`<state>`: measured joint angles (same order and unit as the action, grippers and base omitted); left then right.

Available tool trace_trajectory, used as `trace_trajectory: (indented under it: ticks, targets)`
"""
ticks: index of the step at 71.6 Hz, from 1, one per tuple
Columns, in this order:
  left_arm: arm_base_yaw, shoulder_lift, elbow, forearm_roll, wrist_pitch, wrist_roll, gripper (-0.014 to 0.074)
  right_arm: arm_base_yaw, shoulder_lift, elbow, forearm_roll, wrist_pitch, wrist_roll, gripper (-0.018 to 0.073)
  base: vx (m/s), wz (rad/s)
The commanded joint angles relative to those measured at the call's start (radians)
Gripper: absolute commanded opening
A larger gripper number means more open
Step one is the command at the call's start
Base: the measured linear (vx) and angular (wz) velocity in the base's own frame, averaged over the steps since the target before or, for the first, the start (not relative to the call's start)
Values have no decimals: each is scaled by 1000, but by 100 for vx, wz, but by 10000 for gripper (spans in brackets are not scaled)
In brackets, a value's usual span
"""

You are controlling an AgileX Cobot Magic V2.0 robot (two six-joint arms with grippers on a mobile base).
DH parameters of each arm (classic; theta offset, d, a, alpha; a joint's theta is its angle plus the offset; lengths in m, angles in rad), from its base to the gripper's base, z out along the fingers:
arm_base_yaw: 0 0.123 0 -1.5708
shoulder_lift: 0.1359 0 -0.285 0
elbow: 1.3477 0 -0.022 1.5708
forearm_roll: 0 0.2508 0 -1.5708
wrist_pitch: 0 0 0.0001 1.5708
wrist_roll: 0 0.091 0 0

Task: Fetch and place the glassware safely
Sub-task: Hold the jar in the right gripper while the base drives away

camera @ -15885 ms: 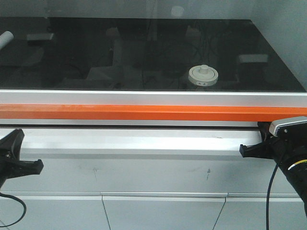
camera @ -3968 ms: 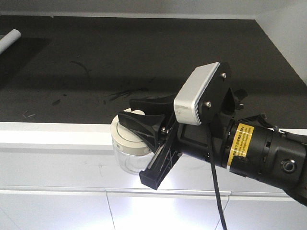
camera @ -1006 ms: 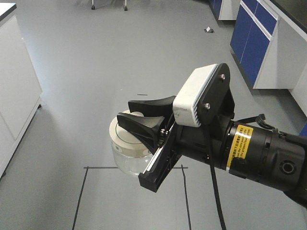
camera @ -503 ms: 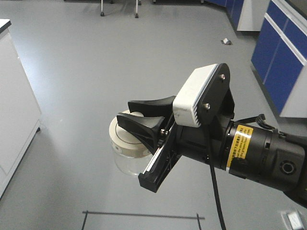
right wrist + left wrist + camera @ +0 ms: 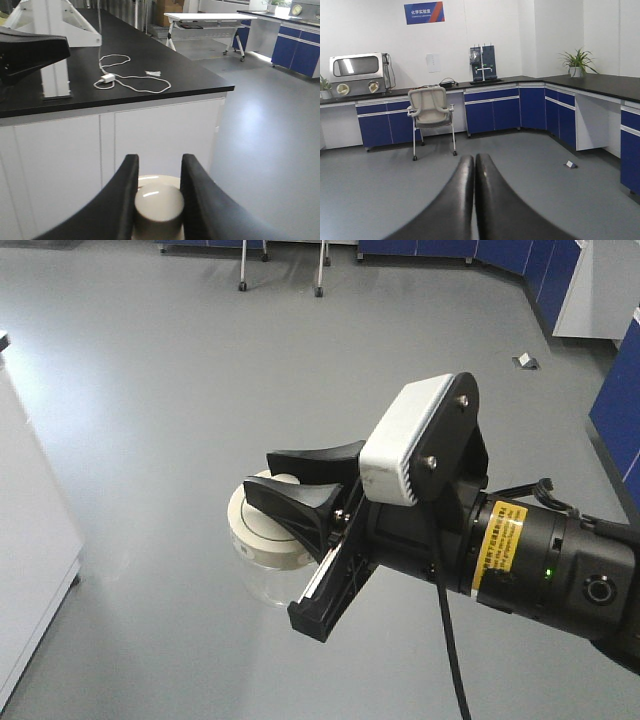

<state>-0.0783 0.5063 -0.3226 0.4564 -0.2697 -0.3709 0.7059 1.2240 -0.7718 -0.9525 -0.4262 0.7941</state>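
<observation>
My right gripper [image 5: 290,478] is shut on the knob of the glass jar's cream-white lid and holds the jar [image 5: 262,575] in the air above a grey floor. In the right wrist view the two black fingers clamp the round knob [image 5: 159,204] of the jar, with the lid rim showing behind it. The clear glass body hangs below the lid in the front view. My left gripper [image 5: 474,159] is shut and empty, its two black fingers pressed together, pointing across the room. The left gripper is out of the front view.
A white cabinet [image 5: 125,145] with a black top holding a white cable [image 5: 130,77] stands close ahead of the right gripper; its edge shows in the front view [image 5: 30,570]. A wheeled chair [image 5: 432,117] and blue cabinets [image 5: 505,107] line the far wall.
The floor below has slid through the front view: the black floor marking has left the frame, and more of the blue cabinets has come in at the top. The jar stays clamped in the right gripper.
</observation>
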Motion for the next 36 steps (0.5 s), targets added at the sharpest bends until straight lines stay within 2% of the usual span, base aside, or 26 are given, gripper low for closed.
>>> trace_trajectory:
  ticks: [1, 36]
  targets:
    - [-6, 2, -26, -12, -62, -10, -7, -2, -30, -33, 32, -57, 0, 0, 67, -8]
    - [-6, 2, -26, -12, -62, -10, -7, -2, -30, -33, 31, -58, 0, 0, 68, -17]
